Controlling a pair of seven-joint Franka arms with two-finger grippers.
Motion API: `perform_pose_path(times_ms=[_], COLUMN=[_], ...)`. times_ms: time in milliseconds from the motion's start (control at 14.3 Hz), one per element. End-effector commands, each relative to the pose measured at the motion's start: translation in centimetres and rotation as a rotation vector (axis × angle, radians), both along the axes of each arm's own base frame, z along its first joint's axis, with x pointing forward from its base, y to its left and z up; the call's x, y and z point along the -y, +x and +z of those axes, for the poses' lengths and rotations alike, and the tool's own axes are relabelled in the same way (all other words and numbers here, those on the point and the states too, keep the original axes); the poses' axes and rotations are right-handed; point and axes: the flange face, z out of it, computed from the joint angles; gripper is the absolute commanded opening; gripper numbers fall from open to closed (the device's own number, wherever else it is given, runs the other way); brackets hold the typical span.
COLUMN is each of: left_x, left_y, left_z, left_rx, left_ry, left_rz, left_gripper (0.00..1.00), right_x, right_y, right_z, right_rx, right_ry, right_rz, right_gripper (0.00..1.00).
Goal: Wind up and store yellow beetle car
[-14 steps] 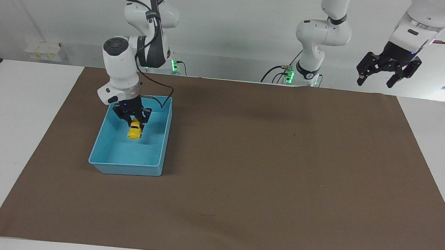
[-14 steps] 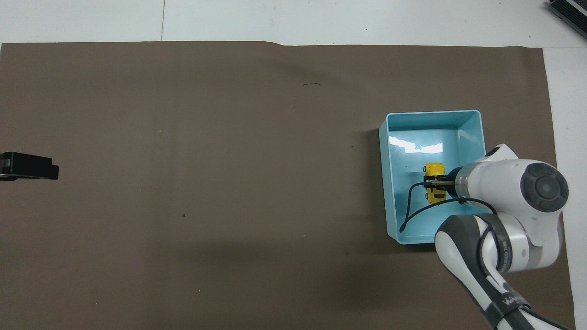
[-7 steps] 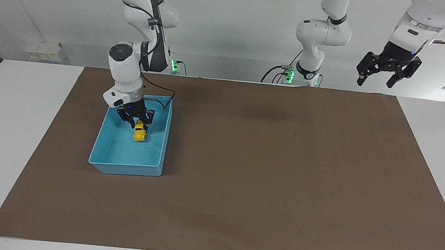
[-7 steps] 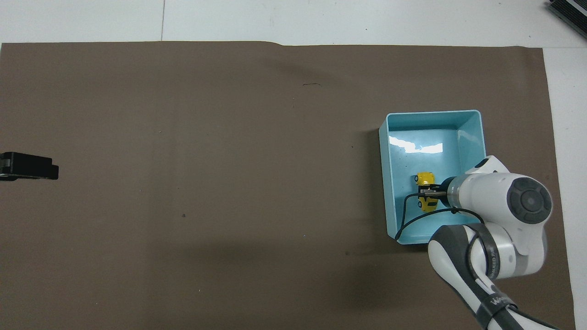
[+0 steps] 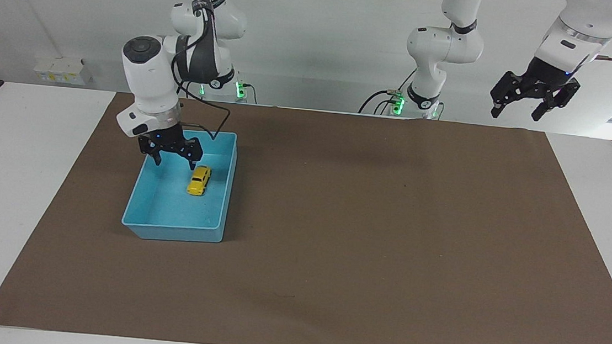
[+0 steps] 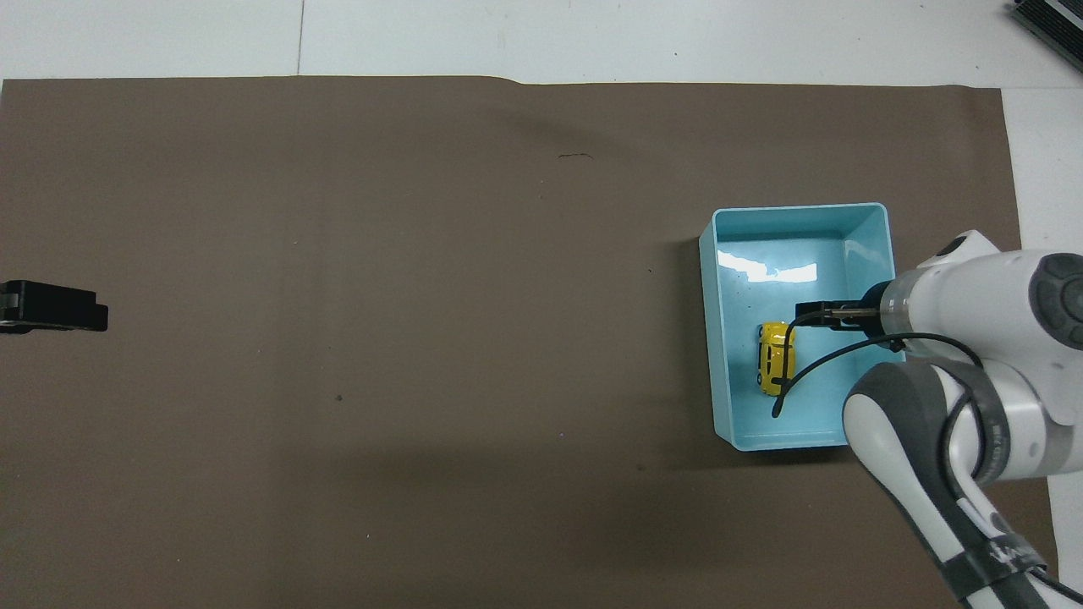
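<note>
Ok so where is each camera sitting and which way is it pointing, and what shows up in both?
Facing view: high across the table, looking back at both arm bases; shows the right end effector open above the blue tray and the left end effector open, waiting in the air at its own end.
Overhead view: high above the robots' end, looking forward and steeply down; shows the right arm's wrist and end effector and only a tip of the left end effector.
Shared: the yellow beetle car lying in the tray, and the brown mat, seen half a turn apart.

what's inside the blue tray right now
Only the yellow beetle car lies on the floor of the blue tray. The open right gripper hangs above, covering a corner of the floor.
</note>
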Motion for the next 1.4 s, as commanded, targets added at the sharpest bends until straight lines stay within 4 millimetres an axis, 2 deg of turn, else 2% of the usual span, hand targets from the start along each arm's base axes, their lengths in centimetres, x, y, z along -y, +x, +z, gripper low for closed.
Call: perform_pose_path(times_ms=[0,210,350,699,979,1329], left_x=[-0.4,-0.4,-0.4,-0.4,-0.4,-0.4], left_y=[-0.4,-0.3,-0.3,-0.4,-0.3,-0.3], left_z=[0.4,0.4,0.4,0.4,0.4,0.4], left_rx=[-0.007,-0.007,-0.007,-0.007,-0.007,-0.007], left_ry=[0.012,0.011,0.011,0.012,0.011,0.011], left_rz=[-0.009,-0.006,-0.007,-0.007,-0.006,-0.007], left_gripper=[1.0,1.0,1.0,1.0,1.0,1.0], right_x=[1.2,2.4,3.6,4.8,4.8,4.5], right_y=[1.3,1.7,1.9,0.7,0.4,0.7], right_z=[4.5,8.4,11.8,18.9,21.3,20.8], right_rx=[-0.027,-0.055,-0.073,-0.119,-0.17,-0.127], right_ry=[0.003,-0.012,0.003,0.014,0.023,0.026], right_rz=[0.011,-0.032,-0.066,-0.097,-0.102,-0.096], right_gripper=[1.0,1.0,1.0,1.0,1.0,1.0])
